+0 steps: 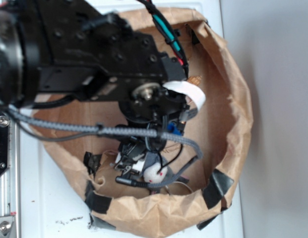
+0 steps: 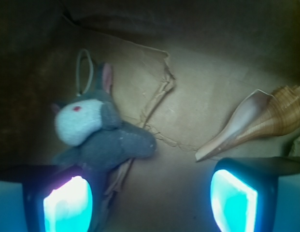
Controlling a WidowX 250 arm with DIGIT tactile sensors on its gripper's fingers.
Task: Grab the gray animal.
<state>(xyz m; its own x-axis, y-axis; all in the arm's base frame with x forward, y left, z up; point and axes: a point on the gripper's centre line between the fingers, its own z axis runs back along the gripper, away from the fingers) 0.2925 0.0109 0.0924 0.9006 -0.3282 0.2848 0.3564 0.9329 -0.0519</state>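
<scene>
Your gripper (image 2: pixel 150 203) hangs low inside the crumpled brown paper bag (image 1: pixel 238 114), its fingers (image 2: pixel 67 203) spread wide with nothing held between them. In the wrist view you see the gray animal (image 2: pixel 104 135) lying on the bag's floor toward the left, white face with a red dot turned toward the camera, pink ear up, thin loop above its head. Its lower body reaches down to the left finger, just beside or touching it; you cannot tell which. The spiral seashell (image 2: pixel 258 121) lies apart on the right, above the right finger
</scene>
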